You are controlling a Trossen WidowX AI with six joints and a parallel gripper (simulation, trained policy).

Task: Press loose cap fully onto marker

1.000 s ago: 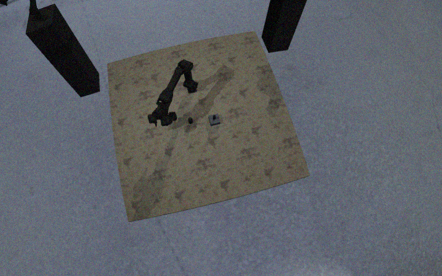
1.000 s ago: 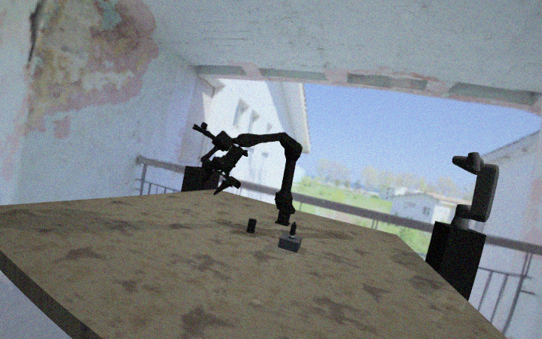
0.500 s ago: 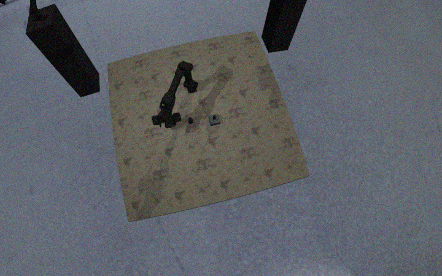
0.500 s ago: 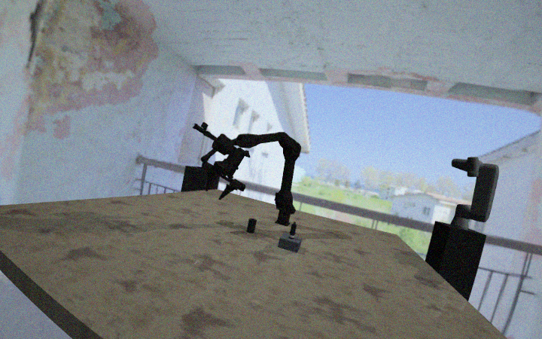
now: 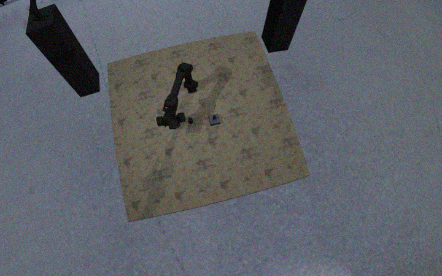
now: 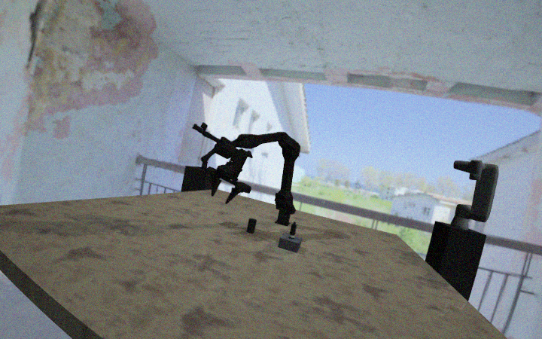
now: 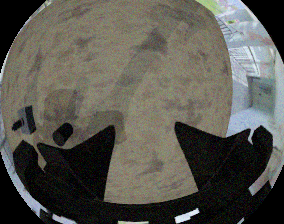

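The grey holder block (image 5: 218,123) (image 6: 288,244) (image 7: 29,119) sits on the table with the dark marker (image 5: 213,117) (image 6: 293,229) (image 7: 17,125) upright in it, its tip bare. The black cap (image 5: 190,120) (image 6: 251,225) (image 7: 63,134) stands loose on the table beside the block, apart from it. My gripper (image 6: 220,199) (image 7: 145,127) is open, with nothing between its fingers. It hangs well above the table, off to the cap's side away from the block. In the wrist view the cap and block lie left of the left finger.
The brown mottled table (image 5: 215,178) (image 6: 159,270) carries my arm's base (image 5: 191,85) (image 6: 283,204). Dark pedestals stand off the table's edges, one at the left (image 5: 62,54) and one at the right (image 5: 280,30) in the top view. Another arm (image 6: 484,189) stands on a pedestal (image 6: 454,257) at the right.
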